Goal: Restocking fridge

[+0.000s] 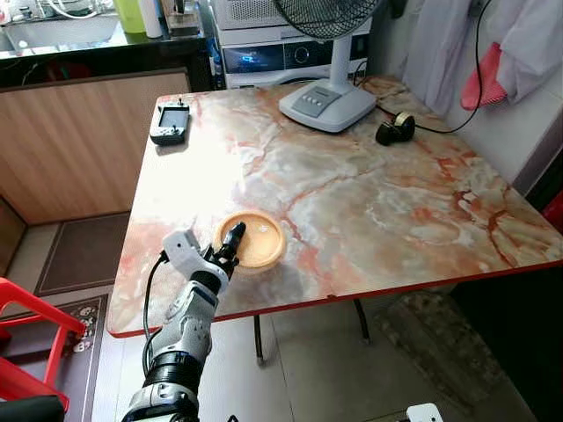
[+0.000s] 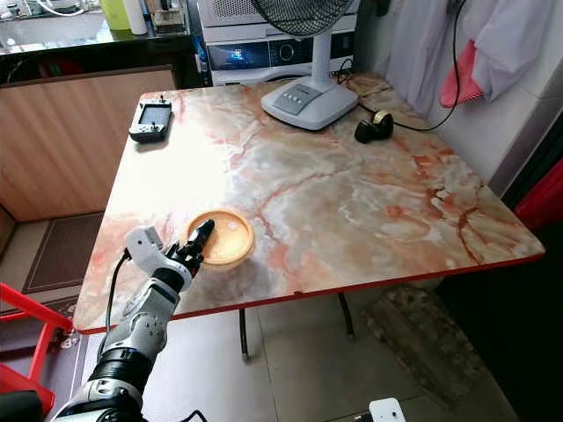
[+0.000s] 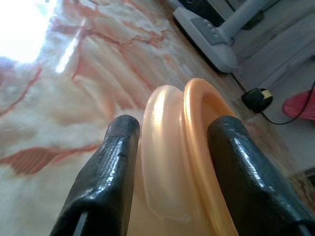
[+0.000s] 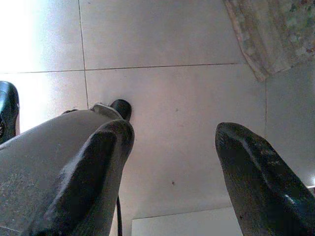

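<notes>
Just above the bench [image 1: 369, 202], a dish [image 1: 251, 239] is held near the front-left edge. A fan base [image 1: 327, 104] stands at the back, a handheld device [image 1: 170, 122] back-left, a small plug [image 1: 395, 129] right of the fan.

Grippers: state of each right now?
Left gripper: jaws closed on the orange bowl rim, just above the table.
Right gripper: open, empty, over the floor.

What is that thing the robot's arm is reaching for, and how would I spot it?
Start at the big marble-patterned table with the red edge. Just above its front left corner is a shallow round orange dish, its rim between the left gripper's black fingers. The fan base and dark handheld device sit far across the table.
</notes>
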Controlling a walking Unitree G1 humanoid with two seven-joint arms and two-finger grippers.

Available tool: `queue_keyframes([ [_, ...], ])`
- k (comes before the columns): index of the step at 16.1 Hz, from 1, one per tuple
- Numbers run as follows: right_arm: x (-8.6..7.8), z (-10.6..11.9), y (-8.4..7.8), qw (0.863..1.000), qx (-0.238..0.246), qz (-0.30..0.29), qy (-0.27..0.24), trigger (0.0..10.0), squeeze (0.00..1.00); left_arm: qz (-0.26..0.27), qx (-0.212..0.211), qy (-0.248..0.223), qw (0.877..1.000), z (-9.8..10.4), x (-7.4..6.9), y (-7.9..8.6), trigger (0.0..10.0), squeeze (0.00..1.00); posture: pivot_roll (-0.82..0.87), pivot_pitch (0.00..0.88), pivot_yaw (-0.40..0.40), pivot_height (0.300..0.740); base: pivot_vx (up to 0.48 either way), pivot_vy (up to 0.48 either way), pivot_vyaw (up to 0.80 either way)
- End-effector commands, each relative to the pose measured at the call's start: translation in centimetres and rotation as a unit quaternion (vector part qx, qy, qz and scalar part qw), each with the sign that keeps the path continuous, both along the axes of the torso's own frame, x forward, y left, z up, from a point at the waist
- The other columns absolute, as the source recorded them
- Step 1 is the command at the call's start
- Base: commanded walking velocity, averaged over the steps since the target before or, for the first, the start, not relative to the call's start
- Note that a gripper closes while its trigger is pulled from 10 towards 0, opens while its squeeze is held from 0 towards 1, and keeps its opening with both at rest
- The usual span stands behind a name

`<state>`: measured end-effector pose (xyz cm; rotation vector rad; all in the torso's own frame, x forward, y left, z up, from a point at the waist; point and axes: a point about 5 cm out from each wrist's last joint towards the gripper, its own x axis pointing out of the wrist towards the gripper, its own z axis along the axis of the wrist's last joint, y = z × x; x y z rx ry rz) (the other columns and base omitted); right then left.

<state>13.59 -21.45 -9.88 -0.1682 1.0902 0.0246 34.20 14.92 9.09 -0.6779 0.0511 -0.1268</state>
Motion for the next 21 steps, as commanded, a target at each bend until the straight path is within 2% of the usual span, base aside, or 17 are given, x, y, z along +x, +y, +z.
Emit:
queue_keyframes([
  [1,-0.1,0.0,0.1,1.0,-0.002,0.006,0.002,10.0,0.0,-0.005,0.004,-0.013,1.0,0.7,0.2,-0.3,0.0,0.0,0.07,0.01,-0.012,0.74,0.0,0.0,0.0],
  [11,-0.3,-0.1,0.3,1.0,-0.001,0.006,0.003,10.0,0.0,0.01,0.0,-0.054,0.998,2.8,0.2,0.5,0.0,0.0,0.08,0.0,0.004,0.74,0.0,0.0,0.0],
  [14,-0.4,-0.2,0.3,1.0,0.0,0.001,0.003,10.0,0.0,0.032,0.049,-0.065,0.996,3.7,-0.5,1.5,0.0,0.0,0.08,0.0,0.005,0.74,0.0,0.0,0.0],
  [15,-0.4,-0.2,0.3,1.0,0.001,0.0,0.003,10.0,0.0,0.044,0.095,-0.067,0.992,4.0,-0.8,2.0,0.0,0.0,0.09,0.005,0.006,0.74,0.0,0.0,0.0],
  [16,-0.4,-0.2,0.3,1.0,0.002,-0.002,0.003,10.0,0.0,0.061,0.134,-0.072,0.986,4.3,-1.2,2.6,2.0,0.0,0.09,0.009,0.005,0.74,0.0,0.0,0.0],
  [17,-0.5,-0.2,0.3,1.0,0.002,-0.003,0.003,10.0,0.0,0.103,0.184,-0.083,0.974,4.9,-1.8,3.8,10.0,0.0,0.09,0.023,0.007,0.74,0.0,0.0,0.0],
  [18,-0.5,-0.2,0.3,1.0,0.002,-0.005,0.003,10.0,0.0,0.132,0.235,-0.098,0.958,5.7,-2.2,4.6,10.0,0.0,0.09,0.028,0.006,0.74,0.0,0.0,0.0],
  [21,-0.5,-0.2,0.3,1.0,0.005,-0.01,-0.002,10.0,0.0,0.17,0.304,-0.145,0.926,8.3,-3.1,5.5,10.0,0.0,0.1,0.034,0.006,0.74,0.0,0.0,0.0],
])
